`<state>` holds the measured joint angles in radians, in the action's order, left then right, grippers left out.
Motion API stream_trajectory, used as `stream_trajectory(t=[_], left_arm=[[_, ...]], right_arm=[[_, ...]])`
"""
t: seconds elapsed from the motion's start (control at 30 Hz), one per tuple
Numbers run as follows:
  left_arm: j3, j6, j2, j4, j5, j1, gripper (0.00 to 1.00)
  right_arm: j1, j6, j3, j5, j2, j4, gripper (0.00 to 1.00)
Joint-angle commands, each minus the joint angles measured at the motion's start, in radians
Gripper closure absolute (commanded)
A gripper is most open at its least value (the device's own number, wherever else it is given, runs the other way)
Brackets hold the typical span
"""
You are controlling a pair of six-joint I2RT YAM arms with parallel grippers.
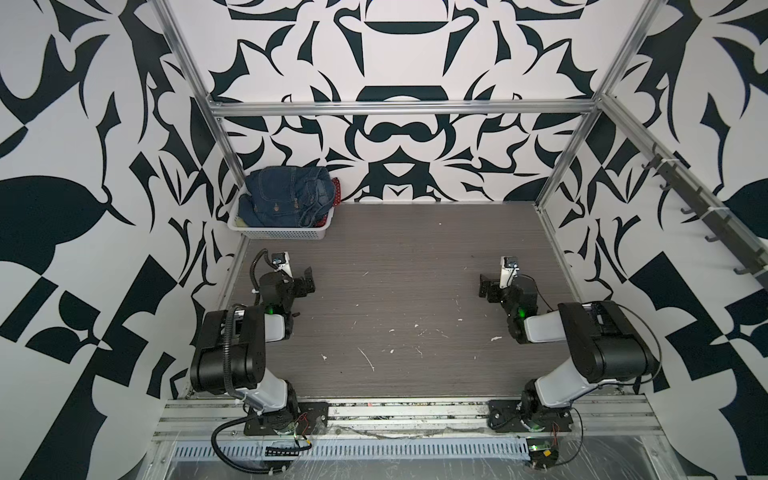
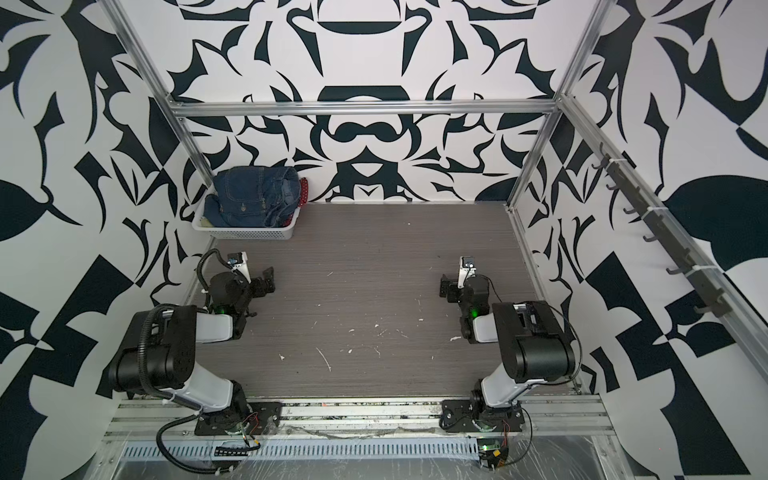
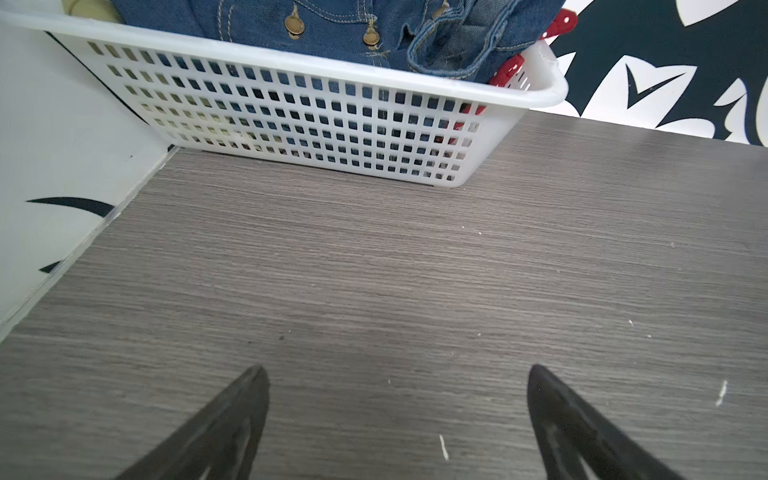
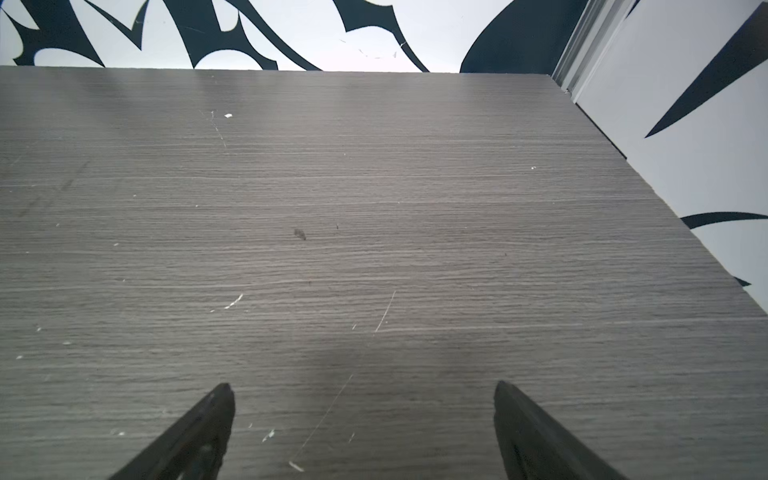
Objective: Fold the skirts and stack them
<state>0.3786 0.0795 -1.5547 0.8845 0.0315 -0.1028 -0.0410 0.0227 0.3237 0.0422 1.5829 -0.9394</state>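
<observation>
While idling at mid-frame in a top view, showing left gripper (image 1: 308,281) and right gripper (image 1: 484,286) spread wide, gripping nothing, above bare table (image 1: 395,311). Not yet folding anything. Sitting heaped in white basket (image 1: 282,235), upper left: denim skirt (image 1: 286,191) topmost, red dotted skirt (image 1: 337,188) peeking out right. Probably needing next: reaching in, lifting denim out.

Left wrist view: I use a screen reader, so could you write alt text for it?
A white perforated basket holds a crumpled denim skirt with brass buttons and a bit of red polka-dot skirt. Nearer the camera, the open left gripper is poised over the grey wood-grain table.
</observation>
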Motion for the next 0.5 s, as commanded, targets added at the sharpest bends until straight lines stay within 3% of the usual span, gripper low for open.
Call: stream_trajectory(t=[0.0,0.47], left_arm=[[0.006,0.011,0.01,-0.011,0.008,-0.003,0.01],[0.008,0.011,0.006,-0.009,0.008,-0.003,0.01]], right_arm=[[-0.005,0.003,0.022,0.012,-0.021,-0.016,0.0],[-0.005,0.003,0.023,0.021,-0.018,-0.012,0.0]])
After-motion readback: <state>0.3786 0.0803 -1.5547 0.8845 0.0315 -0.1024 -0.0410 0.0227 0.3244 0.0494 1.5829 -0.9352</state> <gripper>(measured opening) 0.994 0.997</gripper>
